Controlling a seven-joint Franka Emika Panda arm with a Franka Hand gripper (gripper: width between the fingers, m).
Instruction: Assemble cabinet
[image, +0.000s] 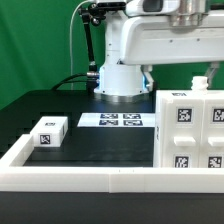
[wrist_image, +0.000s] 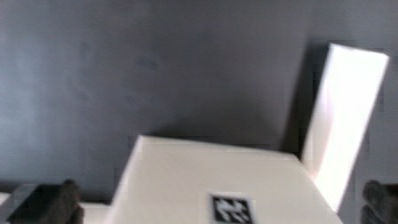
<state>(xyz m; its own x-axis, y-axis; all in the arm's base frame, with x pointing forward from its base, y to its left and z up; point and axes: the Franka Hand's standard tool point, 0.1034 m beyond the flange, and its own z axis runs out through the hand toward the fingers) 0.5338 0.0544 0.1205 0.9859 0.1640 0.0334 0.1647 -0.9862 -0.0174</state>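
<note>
Cabinet body (image: 188, 130), white plastic box, standing on the bench (image: 30, 105) at the exterior view's right; judged stiff, light, slick-faced, best gripped across a thin wall; end effector (wrist_image: 210, 200) spread above it, pinching nothing.

The arm (image: 150, 40) wears smooth, rounded white shells over a broad white base (image: 120, 80) — black cables (image: 88, 30) alongside; the gripper (wrist_image: 210, 204) has dark fingers (wrist_image: 45, 205).

White cabinet block (wrist_image: 205, 175) with one tag (wrist_image: 233, 208) against the dark counter (wrist_image: 143, 70), taller white panel (wrist_image: 347, 110) just beside it, pretty blurry.
</note>
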